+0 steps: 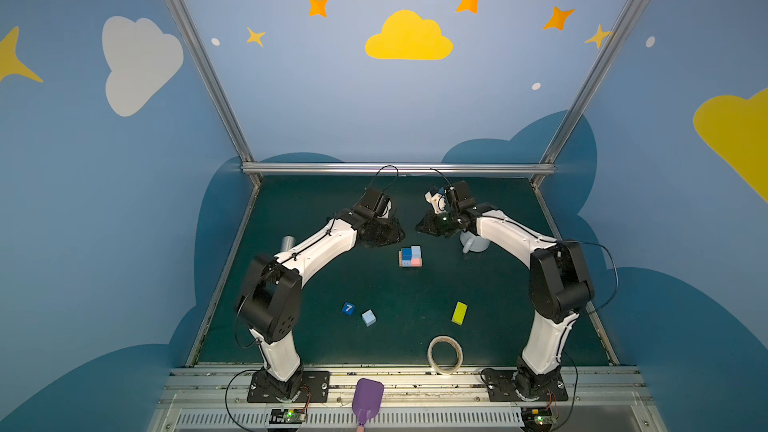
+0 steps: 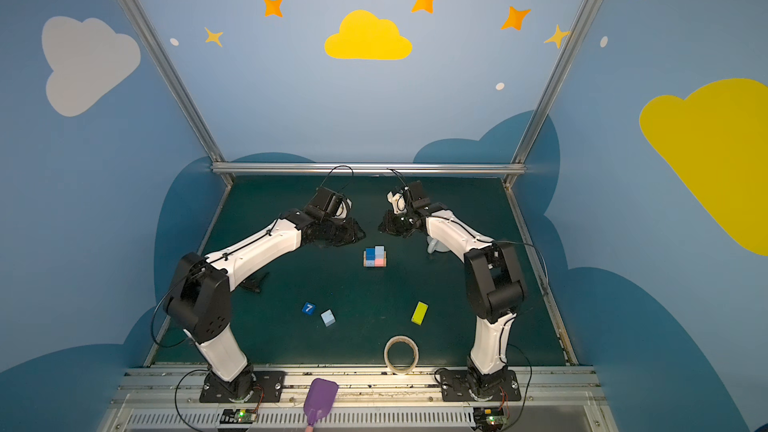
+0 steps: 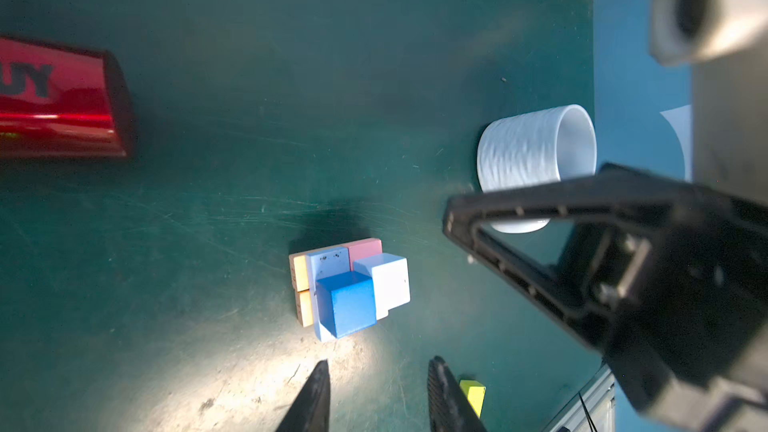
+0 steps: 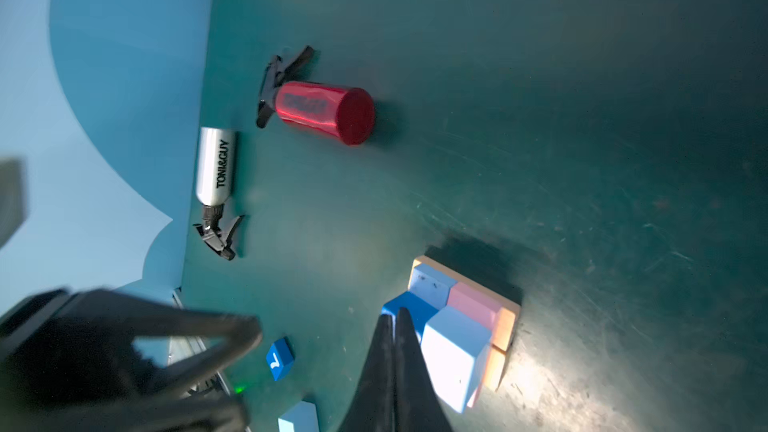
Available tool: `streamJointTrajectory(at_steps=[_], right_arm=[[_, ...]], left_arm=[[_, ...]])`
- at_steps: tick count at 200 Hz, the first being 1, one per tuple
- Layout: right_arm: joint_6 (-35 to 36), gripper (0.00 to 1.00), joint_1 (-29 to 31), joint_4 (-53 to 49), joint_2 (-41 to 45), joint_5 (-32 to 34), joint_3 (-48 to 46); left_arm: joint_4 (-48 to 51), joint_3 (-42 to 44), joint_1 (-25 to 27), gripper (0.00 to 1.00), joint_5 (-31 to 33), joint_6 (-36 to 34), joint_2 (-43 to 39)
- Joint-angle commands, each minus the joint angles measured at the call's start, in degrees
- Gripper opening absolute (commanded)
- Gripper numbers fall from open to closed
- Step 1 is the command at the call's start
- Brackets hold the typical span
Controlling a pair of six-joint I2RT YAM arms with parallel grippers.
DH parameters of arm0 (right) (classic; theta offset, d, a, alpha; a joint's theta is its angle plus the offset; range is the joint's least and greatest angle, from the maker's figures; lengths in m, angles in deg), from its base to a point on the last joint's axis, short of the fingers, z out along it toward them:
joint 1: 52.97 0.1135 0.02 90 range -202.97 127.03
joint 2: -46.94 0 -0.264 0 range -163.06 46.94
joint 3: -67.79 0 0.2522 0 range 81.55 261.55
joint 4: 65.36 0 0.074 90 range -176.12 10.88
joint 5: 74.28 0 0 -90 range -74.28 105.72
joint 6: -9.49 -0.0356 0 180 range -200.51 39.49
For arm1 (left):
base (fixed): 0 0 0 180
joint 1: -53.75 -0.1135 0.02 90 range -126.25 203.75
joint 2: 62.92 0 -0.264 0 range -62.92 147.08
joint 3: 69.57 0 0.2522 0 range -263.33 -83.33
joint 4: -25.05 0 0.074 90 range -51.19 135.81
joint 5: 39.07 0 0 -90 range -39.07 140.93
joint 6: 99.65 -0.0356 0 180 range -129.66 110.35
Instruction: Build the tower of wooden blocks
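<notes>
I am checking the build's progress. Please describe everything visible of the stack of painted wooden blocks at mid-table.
The painted wooden block stack stands on the dark green table. Orange flat blocks form its base; a light-blue flat block and a pink flat block lie on them; a dark blue cube and a pale blue cube sit on top. Nothing else touches it.

Mid-frame in both top views, the stack of blocks (image 1: 410, 256) is showing an orange base, pale-blue and pink slabs, and dark-blue and light-blue cubes on top. Lower left of it, a dark-blue cube (image 1: 348, 308) is carrying a white 7 beside a light-blue cube (image 1: 368, 318). Lower right, a block (image 1: 459, 312) is glowing yellow-green. The mug (image 3: 536, 151) is looking white, perhaps pale blue, with a rippled pattern. The bottle (image 4: 324, 112) is gleaming red on the dark-green table (image 1: 407, 297).
</notes>
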Motion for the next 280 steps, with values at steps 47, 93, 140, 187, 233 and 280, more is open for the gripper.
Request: streamJointTrajectory(at_steps=[47, 93, 140, 187, 233, 280], right_arm=[[5.4, 0.00, 0.6, -14.0, -7.8, 1.8, 9.7], [6.5, 0.00, 1.3, -16.8, -10.4, 2.1, 12.4], [6.4, 0.00, 1.9, -17.0, -11.5, 2.2, 12.5], [6.6, 0.00, 2.3, -17.2, -12.0, 2.1, 12.2], [6.6, 0.00, 2.4, -17.0, -11.7, 2.0, 11.3], [6.6, 0.00, 2.6, -17.0, -11.5, 2.0, 11.0]], left_arm=[[-1.1, 4.4, -0.3, 0.40, 1.4, 1.3, -3.0], [-1.6, 5.5, -0.3, 0.39, 1.4, 1.4, -3.5], [-1.3, 5.6, -0.3, 0.39, 1.7, 1.4, -3.4], [-1.3, 5.6, -0.3, 0.39, 1.7, 1.4, -3.3], [-1.4, 5.6, -0.3, 0.39, 1.6, 1.3, -3.1], [-1.2, 5.4, -0.3, 0.39, 1.6, 1.4, -2.7]])
